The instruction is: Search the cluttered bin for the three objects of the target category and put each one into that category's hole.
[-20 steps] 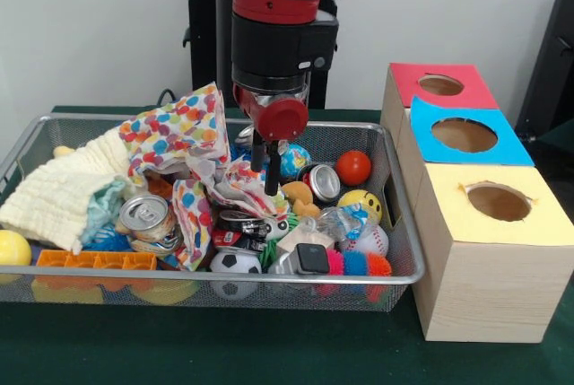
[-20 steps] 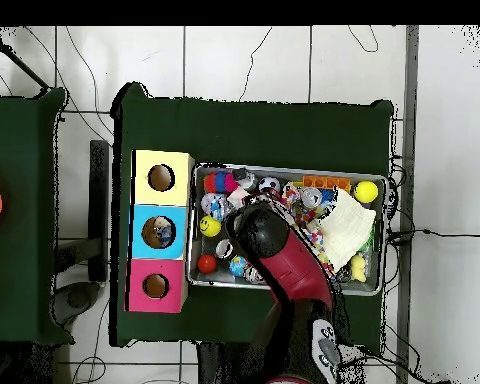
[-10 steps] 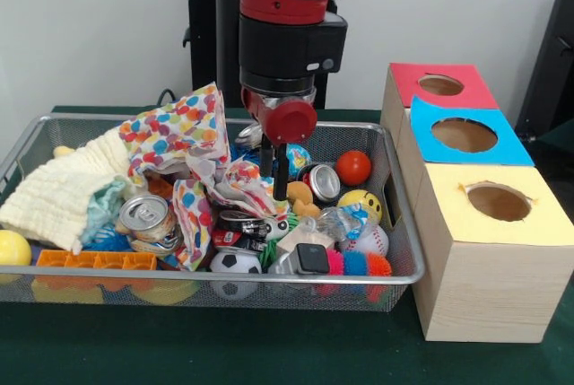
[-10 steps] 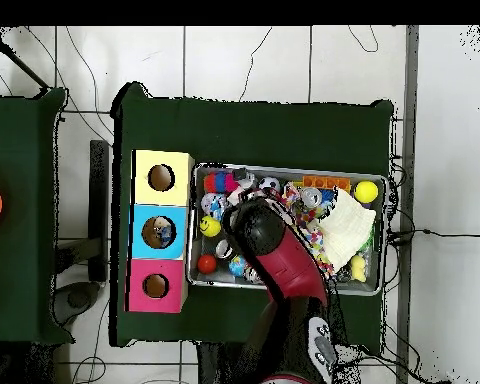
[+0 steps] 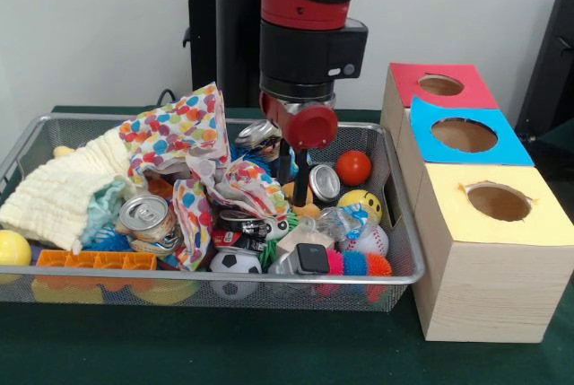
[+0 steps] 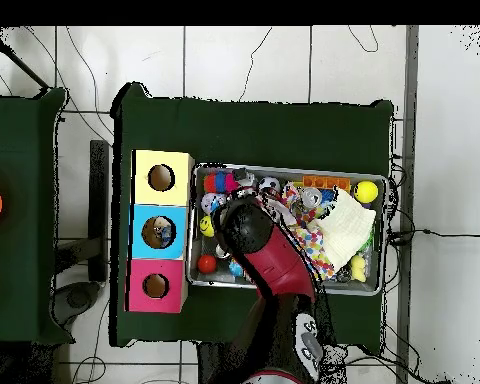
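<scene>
Cans, balls, cloths and toys are piled in the wire bin (image 5: 404,274), which fills the lower left and centre of the front view. Nearest the camera, along the bin's front rim, an orange block tray (image 5: 97,260), a soccer ball (image 5: 235,262), a black cube (image 5: 313,258) and a pink and blue spiky toy (image 5: 357,264) are seen. Just behind them a silver can (image 5: 145,214) stands upright at centre left, and a baseball (image 5: 368,240) lies at the right. A yellow smiley ball (image 5: 360,201) is set behind the baseball. Across the middle a dotted cloth (image 5: 184,134) is draped, with a pale yellow towel (image 5: 63,192) at its left. The gripper (image 5: 293,170) hangs right of the bin's centre, its two dark fingers (image 5: 301,180) fully open with nothing between them, just beside a tilted can (image 5: 324,182). A red ball (image 5: 353,167) lies further back at the right. At the right of the frame three boxes are lined up, from near to far: the yellow-topped box (image 5: 489,250), the blue-topped box (image 5: 464,136) and the red-topped box (image 5: 439,85), each with a round hole. In the overhead view the red arm (image 6: 269,265) covers the bin's middle.
</scene>
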You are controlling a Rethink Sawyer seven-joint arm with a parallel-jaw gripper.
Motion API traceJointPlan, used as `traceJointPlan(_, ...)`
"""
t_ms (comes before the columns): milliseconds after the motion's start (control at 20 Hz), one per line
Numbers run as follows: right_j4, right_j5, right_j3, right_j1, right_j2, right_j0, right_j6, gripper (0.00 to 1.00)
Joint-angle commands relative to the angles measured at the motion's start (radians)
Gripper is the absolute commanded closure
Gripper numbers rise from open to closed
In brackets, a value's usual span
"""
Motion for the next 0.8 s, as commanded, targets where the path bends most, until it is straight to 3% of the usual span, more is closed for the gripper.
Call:
traceJointPlan(50, 0.059, -0.068, 0.013, 0.048, 0.119, 0.019, 0.288, 0.0)
traceJointPlan(800, 0.111, -0.167, -0.001, 0.079, 0.177, 0.027, 0.321, 0.0)
